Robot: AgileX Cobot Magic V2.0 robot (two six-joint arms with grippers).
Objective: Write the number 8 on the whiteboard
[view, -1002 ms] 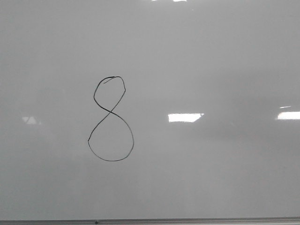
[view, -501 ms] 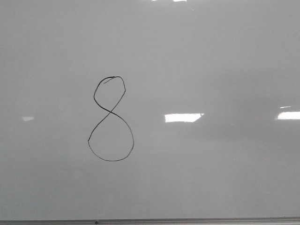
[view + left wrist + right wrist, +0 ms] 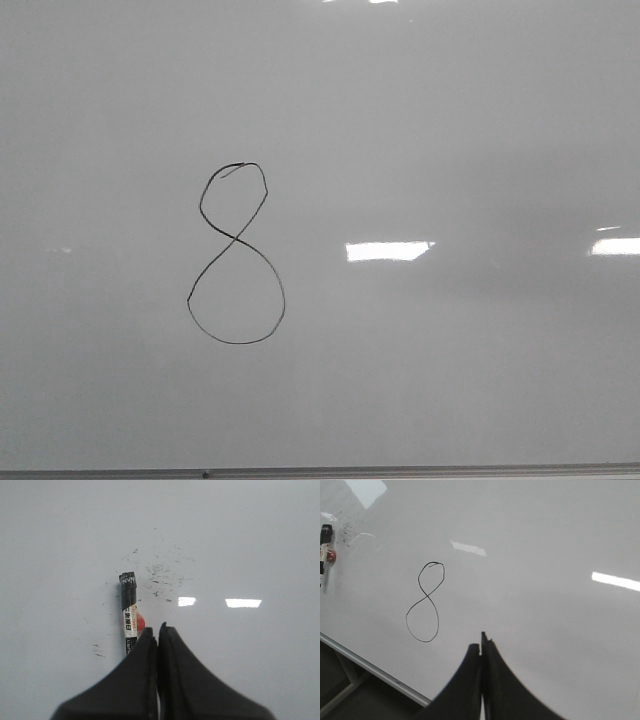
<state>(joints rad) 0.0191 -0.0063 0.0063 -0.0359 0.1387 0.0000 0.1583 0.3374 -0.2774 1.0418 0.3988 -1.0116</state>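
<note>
Job looks basically done: the number 8 (image 3: 236, 254) is drawn in full on the whiteboard (image 3: 450, 120), beyond and to the left of the right claw (image 3: 481, 641), which is pinched together and empty. Left claw (image 3: 158, 630) is closed too, the marker (image 3: 129, 611) stuck upright on the whiteboard, beyond and to the left of its tips. No containers anywhere.

Black number 8 (image 3: 236, 254) complete, left of centre on glossy whiteboard (image 3: 450, 120).
</note>
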